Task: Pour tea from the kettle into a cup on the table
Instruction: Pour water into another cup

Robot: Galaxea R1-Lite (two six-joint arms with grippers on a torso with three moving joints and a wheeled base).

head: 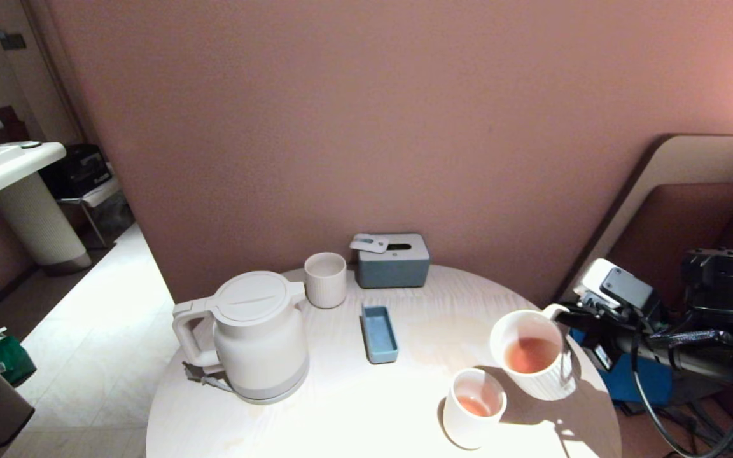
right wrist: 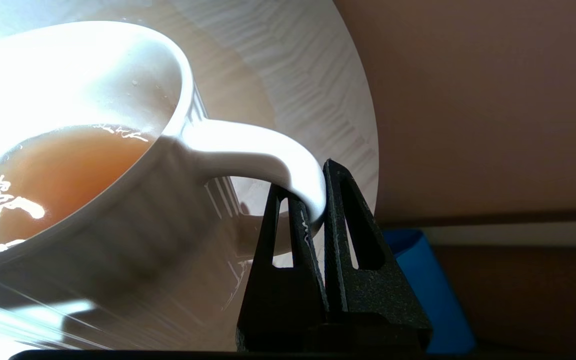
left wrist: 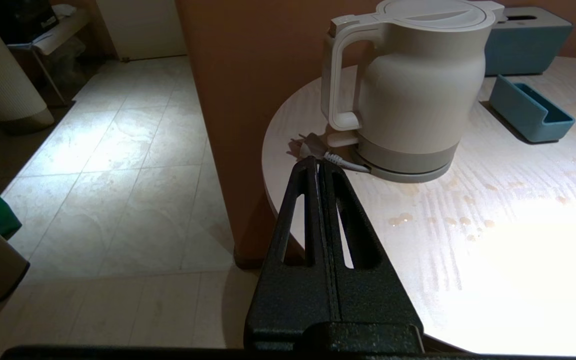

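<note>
Ribbed white cup [head: 535,356] (loop handle) pinched in right claw [right wrist: 315,200]; left claw [left wrist: 318,167] clenched.

My big cream-white electric kettle [head: 258,334] stands on the left side of the round pale wood table [head: 366,407], its handle toward the left edge and its plug lying just beside it. Behind it, at the far side, stands a ribbed white tumbler [head: 325,278], with a grey-blue tissue box [head: 394,261] to its right. A small blue tray [head: 379,333] lies in the middle, to the right of the kettle. On the right, I hold the ribbed white mug [head: 535,362] by its handle in my right gripper [right wrist: 313,200], tilted, with tea [head: 530,354] in it. Near and left of it stands a smooth white cup [head: 473,407]. My left gripper [left wrist: 318,167] hangs off the table's left edge.
</note>
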